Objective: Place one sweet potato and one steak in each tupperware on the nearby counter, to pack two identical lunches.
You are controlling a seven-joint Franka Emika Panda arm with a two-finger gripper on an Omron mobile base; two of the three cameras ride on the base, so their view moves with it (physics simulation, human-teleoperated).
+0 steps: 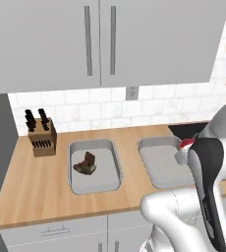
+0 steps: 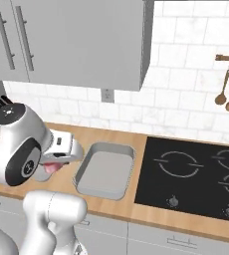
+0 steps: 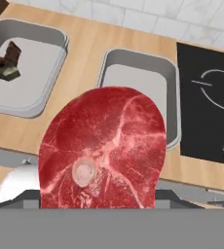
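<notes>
Two light-grey tupperware trays sit side by side on the wooden counter (image 1: pixel 36 187). The left tupperware (image 1: pixel 112 165) holds a brown, knobbly piece (image 1: pixel 85 164) that looks like a sweet potato, also seen as the same brown piece (image 3: pixel 4 63) in the hand view. The right tupperware (image 1: pixel 156 167) (image 2: pixel 106 174) (image 3: pixel 133 80) is bare inside. My gripper (image 1: pixel 184 150) (image 2: pixel 54 163) hangs toward the front left of the right tray, shut on a red marbled steak (image 3: pixel 102 151) with a round bone. My fingertips show on either side of the steak in the hand view.
A wooden knife block (image 1: pixel 41 138) stands at the back left of the counter. A black stovetop (image 2: pixel 191 174) lies right of the trays. Wooden spoons (image 2: pixel 228 94) hang on the tiled wall, and grey cabinets (image 1: pixel 100 39) overhang the counter.
</notes>
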